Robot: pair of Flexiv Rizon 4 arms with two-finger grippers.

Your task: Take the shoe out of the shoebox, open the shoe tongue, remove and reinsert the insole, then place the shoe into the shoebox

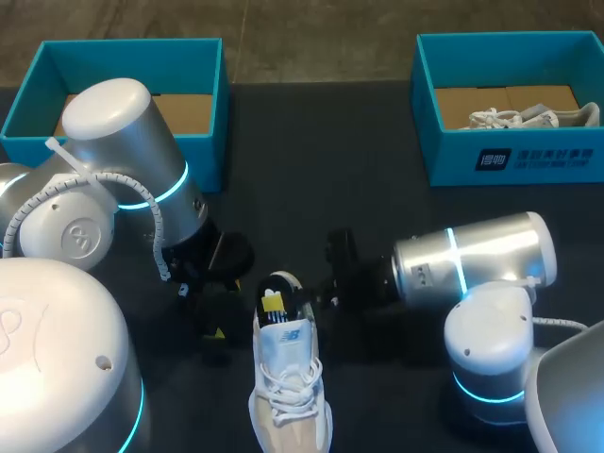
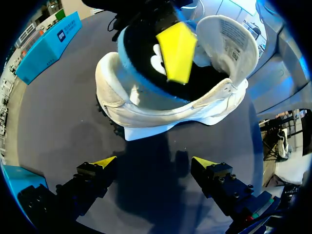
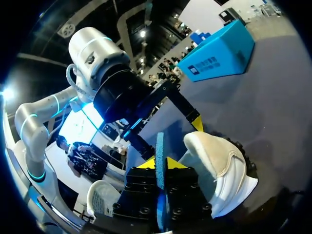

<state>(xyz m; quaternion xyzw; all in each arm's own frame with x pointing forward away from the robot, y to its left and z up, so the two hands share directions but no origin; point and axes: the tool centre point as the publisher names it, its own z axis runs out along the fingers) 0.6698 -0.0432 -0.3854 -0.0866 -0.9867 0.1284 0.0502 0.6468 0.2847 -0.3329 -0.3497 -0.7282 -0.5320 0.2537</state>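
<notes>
A white lace-up shoe point(image 1: 288, 377) stands on the dark table, heel toward the arms. My right gripper point(image 1: 274, 302) is at the shoe's heel opening. In the right wrist view that gripper point(image 3: 160, 165) is shut on the thin blue edge of the insole point(image 3: 160, 144), beside the white heel point(image 3: 219, 165). The left wrist view has the shoe point(image 2: 146, 114) just ahead of my left gripper point(image 2: 154, 163), which hovers open above the table with nothing between its fingers. The tongue point(image 2: 229, 41) is folded back, and a yellow fingertip point(image 2: 176, 51) of the right gripper shows inside the shoe.
A teal shoebox point(image 1: 203, 104) stands at the back left behind my left arm. Another teal shoebox point(image 1: 514, 160) at the back right holds a second white shoe point(image 1: 528, 116). My left gripper point(image 1: 215, 326) hovers just left of the shoe.
</notes>
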